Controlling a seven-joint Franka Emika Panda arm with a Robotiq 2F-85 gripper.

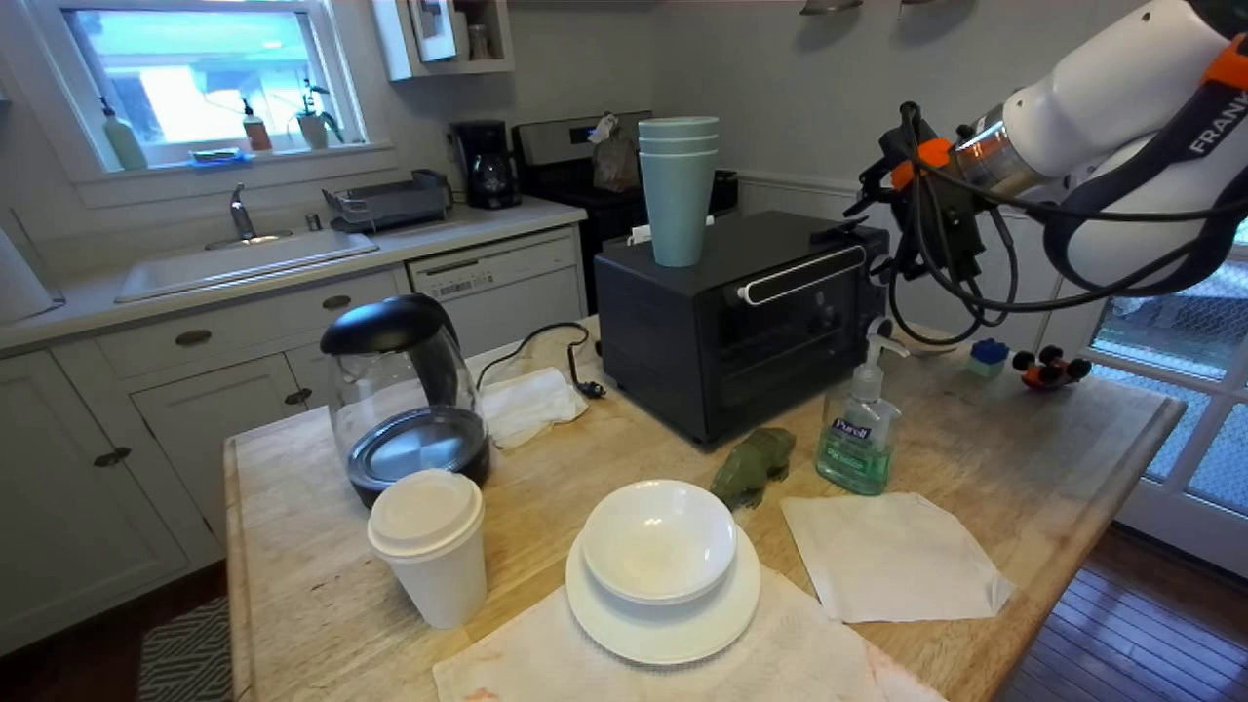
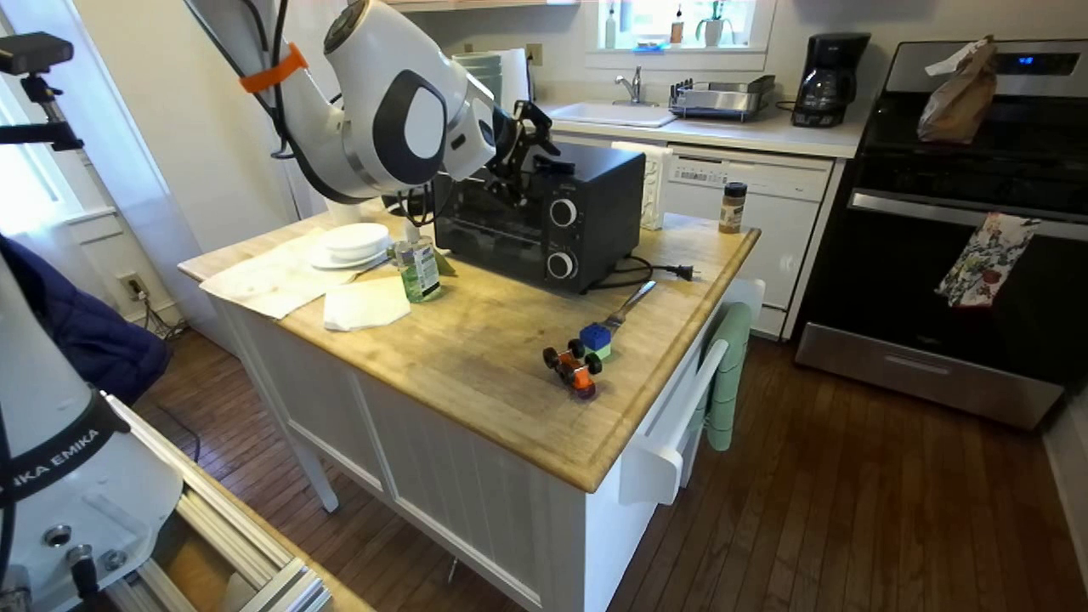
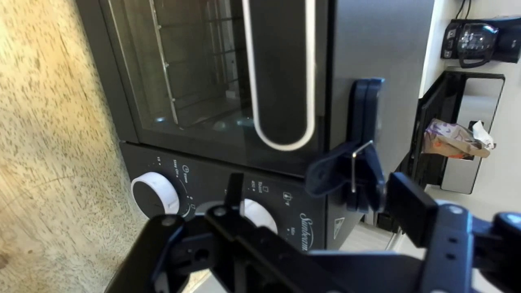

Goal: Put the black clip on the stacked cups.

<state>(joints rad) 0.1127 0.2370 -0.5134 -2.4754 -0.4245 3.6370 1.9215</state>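
The black clip (image 3: 364,122) lies on top of the black toaster oven (image 3: 390,53), at the front edge near the knob end, its handles overhanging. In an exterior view the clip (image 1: 840,230) shows dark against the oven top. My gripper (image 3: 321,197) stands open with its fingers spread wide around the clip's handle end. One fingertip (image 3: 409,207) is close beside a handle; whether it touches I cannot tell. The other is well apart, in front of the knobs. The stacked cups (image 1: 680,200), pale mint green, stand upright on the oven's far end, and partly behind the arm in an exterior view.
A hand sanitizer bottle (image 1: 858,439) stands before the oven. A bowl (image 1: 661,541) on a plate, a lidded white cup (image 1: 429,551) and a glass kettle (image 1: 405,390) occupy the table. A toy car (image 2: 574,367) and blocks (image 2: 595,338) lie near the table corner.
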